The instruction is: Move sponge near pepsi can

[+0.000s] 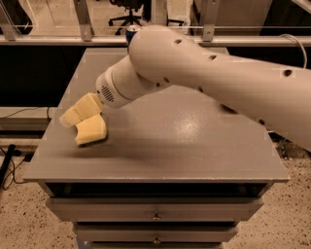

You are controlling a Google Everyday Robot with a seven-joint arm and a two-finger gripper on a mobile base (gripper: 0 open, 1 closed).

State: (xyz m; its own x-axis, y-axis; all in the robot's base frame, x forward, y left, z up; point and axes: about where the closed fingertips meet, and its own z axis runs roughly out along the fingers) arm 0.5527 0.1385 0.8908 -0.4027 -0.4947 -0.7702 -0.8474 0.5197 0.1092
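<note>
The pale yellow sponge [92, 131] lies on the grey table [194, 146] near its left edge. My gripper [77, 114] is low over the sponge's upper left part, overlapping it in the camera view; I cannot tell whether it touches the sponge. Only the top of the dark blue pepsi can [130, 32] shows at the table's far edge, just behind my arm [204, 73]; the rest of it is hidden.
My large white arm crosses the table from the right and hides its right side. Drawers [155, 209] sit below the table's front edge. A rail and an office chair [126, 12] are behind the table.
</note>
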